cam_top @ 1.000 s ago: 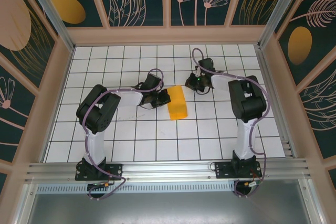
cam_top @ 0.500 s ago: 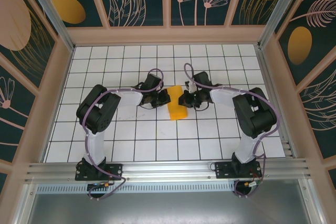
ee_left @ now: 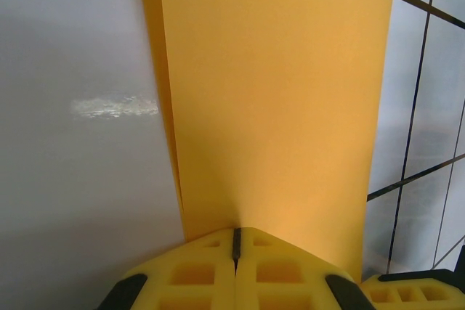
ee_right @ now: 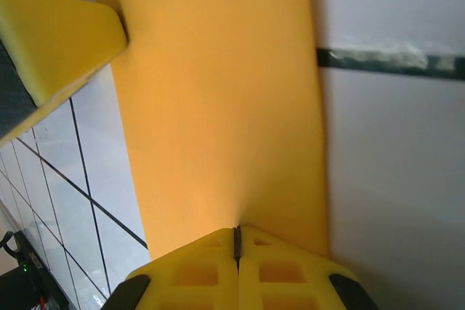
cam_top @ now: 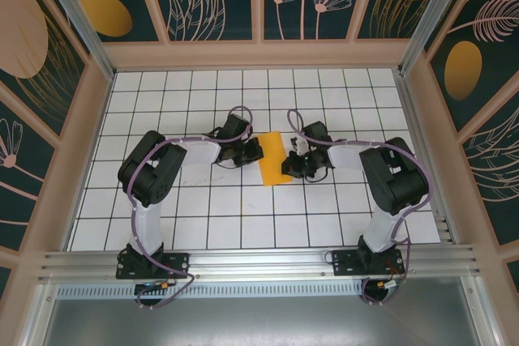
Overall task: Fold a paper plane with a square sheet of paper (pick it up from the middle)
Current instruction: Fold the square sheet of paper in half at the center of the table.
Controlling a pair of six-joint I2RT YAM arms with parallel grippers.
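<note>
The square sheet of paper [cam_top: 272,160] is doubled over into a narrow orange-yellow strip near the middle of the white gridded surface [cam_top: 243,216], directly between the two arms' wrists. The left arm's fingers [ee_left: 196,266] are shut and press down on top of the paper near one long edge, the pads meeting in a thin seam (a second layer's edge peeks past the top one on the left). The right arm's fingers [ee_right: 196,266] are shut and slide along the top of the strip [ee_right: 218,107] near the opposite edge. The left hand probably holds the paper down while the right runs along the fold to crease it. Both arms reach inward with elbows bent outward, the left arm [cam_top: 150,169] from the left and the right arm [cam_top: 391,172] from the right, wrists low and facing each other.
</note>
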